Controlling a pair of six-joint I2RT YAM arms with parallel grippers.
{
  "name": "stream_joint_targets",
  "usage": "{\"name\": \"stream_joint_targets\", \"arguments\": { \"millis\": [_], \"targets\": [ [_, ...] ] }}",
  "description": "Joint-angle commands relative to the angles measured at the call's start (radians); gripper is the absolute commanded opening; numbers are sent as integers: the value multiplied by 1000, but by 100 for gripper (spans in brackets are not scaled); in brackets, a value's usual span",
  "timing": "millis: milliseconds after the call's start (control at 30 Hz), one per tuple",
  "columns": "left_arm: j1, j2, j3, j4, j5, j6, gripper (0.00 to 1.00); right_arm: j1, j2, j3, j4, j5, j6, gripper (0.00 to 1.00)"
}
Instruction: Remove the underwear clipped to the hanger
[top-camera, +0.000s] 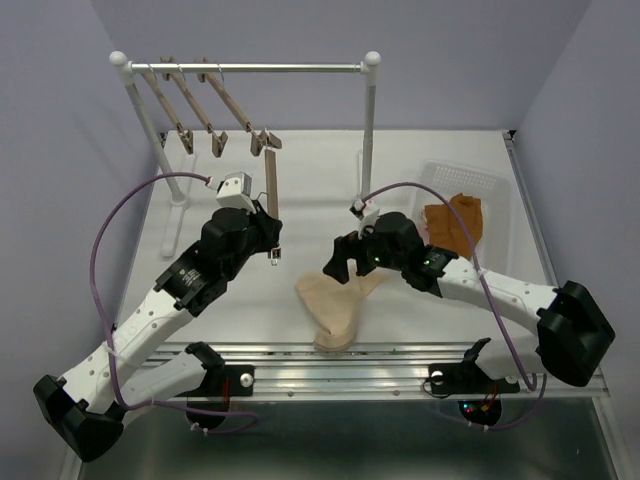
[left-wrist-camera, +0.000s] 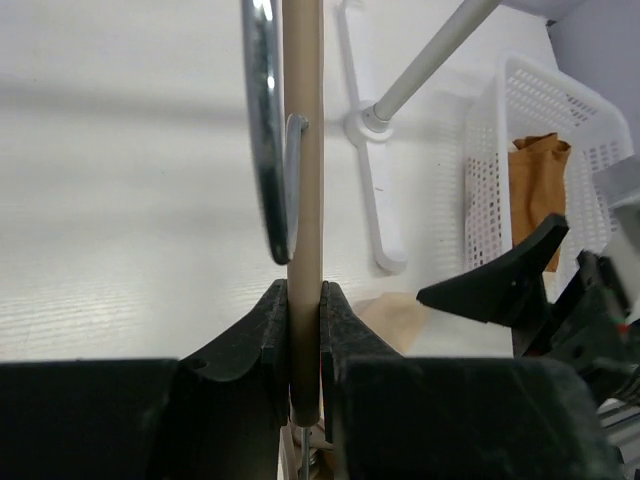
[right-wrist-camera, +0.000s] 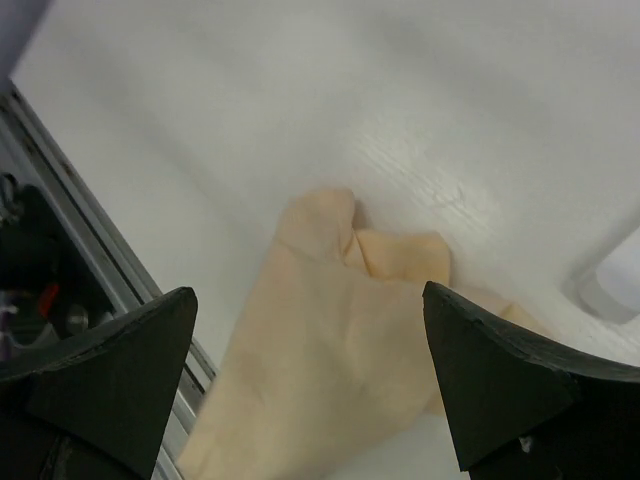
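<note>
We saw the left gripper (left-wrist-camera: 305, 300) clamped tight on the wooden hanger (left-wrist-camera: 303, 150), whose bar ran up from between the jaws. A metal hook (left-wrist-camera: 262, 130) sat just beside the bar, beyond the fingertips. The right gripper (right-wrist-camera: 308, 292) was spread wide and held nothing. The beige underwear (right-wrist-camera: 330, 350) lay crumpled on the table (right-wrist-camera: 300, 80) directly beneath the gap between its jaws; they did not touch it. The rust-brown underwear (top-camera: 450, 225) sat in the white basket (top-camera: 465, 172), well behind that gripper.
</note>
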Motion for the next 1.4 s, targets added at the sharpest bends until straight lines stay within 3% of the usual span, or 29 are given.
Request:
{"name": "stream_joint_targets", "arguments": {
  "millis": [0, 133, 200, 267, 300, 333, 367, 600, 833, 933, 1200, 1333, 1367],
  "targets": [
    [0, -17, 60, -31, -66, -25, 0, 89, 81, 43, -240, 148, -125, 100],
    [0, -7, 68, -35, -66, -28, 0, 204, 189, 63, -315, 225, -134, 100],
    [0, 2, 77, -41, -69, -30, 0, 226, 253, 81, -350, 278, -119, 95],
    [0, 9, 79, -40, -65, -31, 0, 238, 284, 101, -373, 335, -120, 61],
    [0, 10, 79, -34, -57, -31, 0, 238, 282, 104, -372, 379, -111, 29],
    [0, 10, 77, -34, -57, -30, 0, 238, 273, 109, -372, 406, -111, 19],
    [0, 12, 77, -26, -54, -28, 0, 238, 241, 115, -372, 438, -96, 1],
    [0, 10, 69, 11, -33, -24, 0, 217, 71, 221, -366, 815, -66, 1],
    [0, 44, 79, 29, -5, -4, 0, -72, -84, 339, -341, 1056, -102, 1],
    [0, 56, 94, 29, 1, 1, 0, -125, -93, 388, -328, 1162, -137, 1],
    [0, 111, 135, 49, 18, 15, 0, -222, -121, 288, -323, 1142, -125, 1],
    [0, 157, 186, 41, 27, 21, 0, -242, -110, 201, -326, 1161, -86, 18],
    [0, 177, 209, 40, 32, 22, 0, -242, -106, 180, -326, 1173, -79, 34]
  ]
}}
